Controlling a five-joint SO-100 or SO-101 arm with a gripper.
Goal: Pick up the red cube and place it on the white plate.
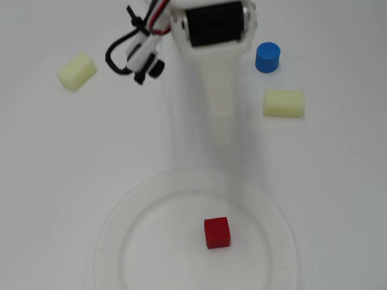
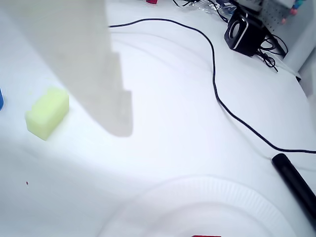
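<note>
Overhead view showed the small bright red cube (image 1: 217, 232) sitting flat inside the big round white plate with the ribbed rim (image 1: 108, 250), so the job looked done, and the white robot gripper (image 1: 222, 134) hung well apart from it, holding nothing, though I could not tell if its fingers were apart or together. Wrist view showed one white finger (image 2: 94, 69) above the bare table, a pale yellow foam block (image 2: 47, 112) beside it, the plate's rim (image 2: 237, 192) below, and a sliver of red at the bottom edge.

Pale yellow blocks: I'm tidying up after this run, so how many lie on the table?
2. One pale yellow foam block lies upper left overhead; the other lies right, below the blue cylinder. None seems hidden.
</note>
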